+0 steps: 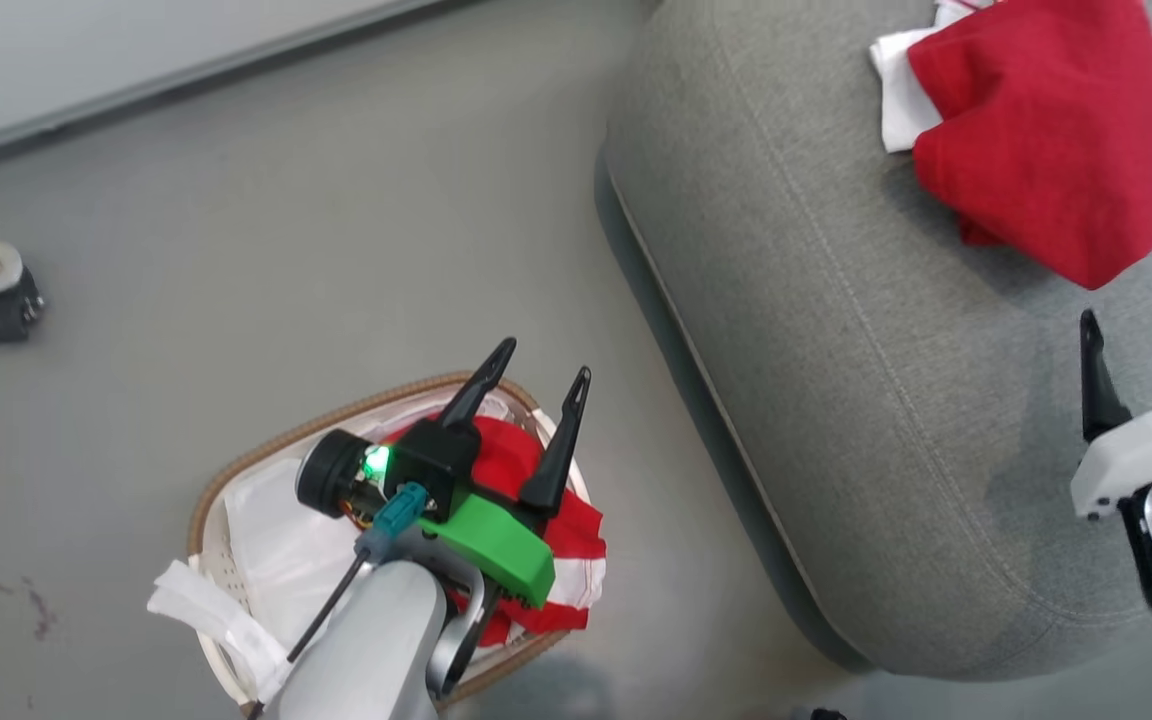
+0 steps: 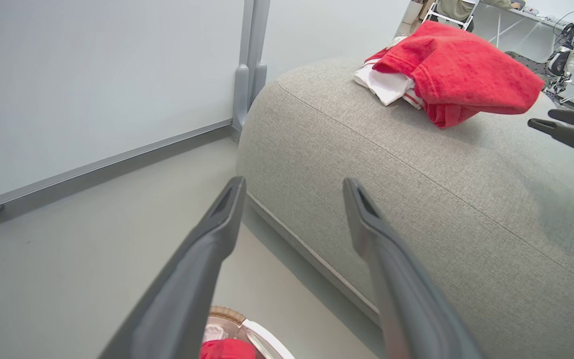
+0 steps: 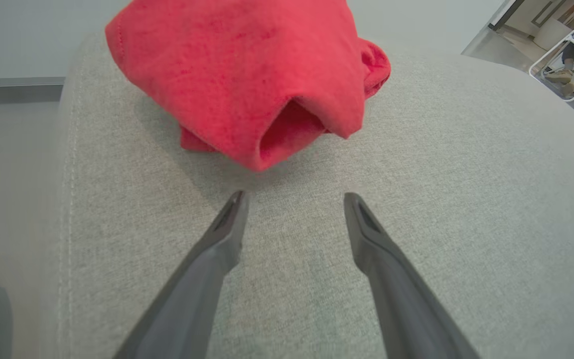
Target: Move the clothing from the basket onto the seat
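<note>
Spread wide and empty, my right claw (image 3: 294, 199) hung over the seat (image 3: 466, 199), its tips near the crumpled red garment (image 3: 247, 80) at the cushion's far side, with bare cushion between them. That garment was soft and fuzzy, the seat grey woven fabric with rounded corners and stitched seams. To the left, my left claw (image 1: 546, 360), also spread and empty, hung over the oval perforated basket (image 1: 236, 470) with its brown woven rim, where more red-and-white striped cloth (image 1: 576, 530) lay on a white liner (image 1: 276, 540).
</note>
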You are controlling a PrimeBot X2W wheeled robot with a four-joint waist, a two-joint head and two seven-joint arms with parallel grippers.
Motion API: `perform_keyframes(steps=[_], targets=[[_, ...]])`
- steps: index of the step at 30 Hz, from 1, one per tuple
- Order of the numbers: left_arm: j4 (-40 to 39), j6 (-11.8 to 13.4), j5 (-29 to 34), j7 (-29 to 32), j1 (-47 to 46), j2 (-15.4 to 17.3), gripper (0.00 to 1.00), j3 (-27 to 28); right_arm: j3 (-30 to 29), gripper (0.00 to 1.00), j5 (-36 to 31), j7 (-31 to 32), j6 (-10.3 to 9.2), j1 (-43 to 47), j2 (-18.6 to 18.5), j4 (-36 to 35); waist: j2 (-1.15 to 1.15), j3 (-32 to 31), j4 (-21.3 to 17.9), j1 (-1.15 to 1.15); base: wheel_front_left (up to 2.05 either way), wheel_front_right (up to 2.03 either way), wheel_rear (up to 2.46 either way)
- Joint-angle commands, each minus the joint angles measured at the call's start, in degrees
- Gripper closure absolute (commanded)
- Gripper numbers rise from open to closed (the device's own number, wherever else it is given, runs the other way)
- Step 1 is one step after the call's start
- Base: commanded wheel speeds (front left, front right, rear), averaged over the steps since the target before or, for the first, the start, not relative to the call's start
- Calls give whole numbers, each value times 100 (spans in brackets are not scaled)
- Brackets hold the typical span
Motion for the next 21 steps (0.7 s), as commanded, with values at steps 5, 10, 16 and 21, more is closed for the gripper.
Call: perform_keyframes(steps=[5,10,16,21], targets=[[-50,-29,-72,3,322,-10,0,36,-31,0,-31,-1,-8,449,224,-534,0,-671,67,0,0,0,0],[-116,-29,-159,3,563,-9,0,164,87,0,3,-1,-8,663,457,-1085,0,-960,275,0,0,0,0],[-138,55,-252,3,845,-7,0,458,373,0,85,-1,-8,806,750,-1492,0,-1273,670,0,0,0,0],[-141,187,-277,3,1052,-7,0,826,579,0,249,-1,-8,869,938,-1684,0,-1432,1029,0,0,0,0]])
